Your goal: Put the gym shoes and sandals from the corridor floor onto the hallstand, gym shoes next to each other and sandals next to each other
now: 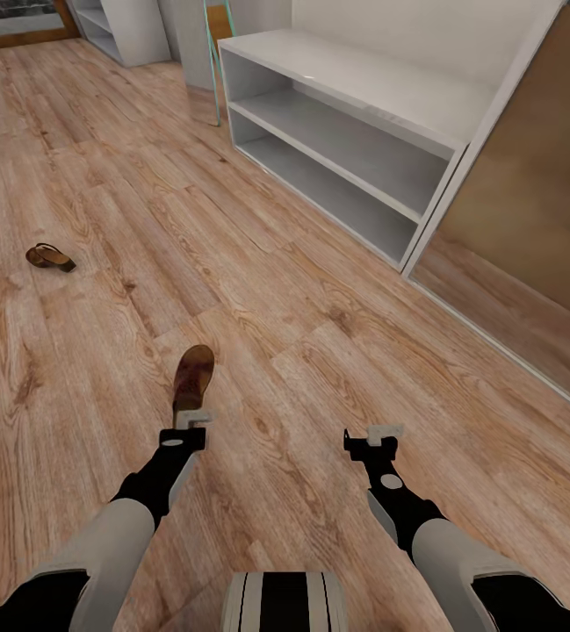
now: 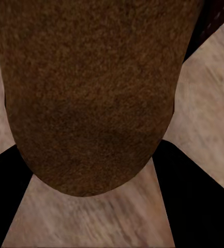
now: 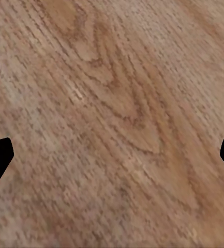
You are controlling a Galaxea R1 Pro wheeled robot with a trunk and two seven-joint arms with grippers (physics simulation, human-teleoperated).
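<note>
We hold one brown sandal (image 1: 193, 377) in our left pincer (image 1: 195, 420), its jaws closed on the heel end (the left wrist view shows the footbed between the dark fingers). The other sandal (image 1: 50, 257) lies on the corridor floor (image 1: 276, 333), well apart. Our right pincer (image 1: 383, 433) hangs open, empty. The hallstand (image 1: 355, 114) stands ahead to the right.

One sandal (image 1: 193, 376) ahead of the left arm, second sandal (image 1: 49, 256) farther left, hallstand (image 1: 355, 132) ahead right
</note>
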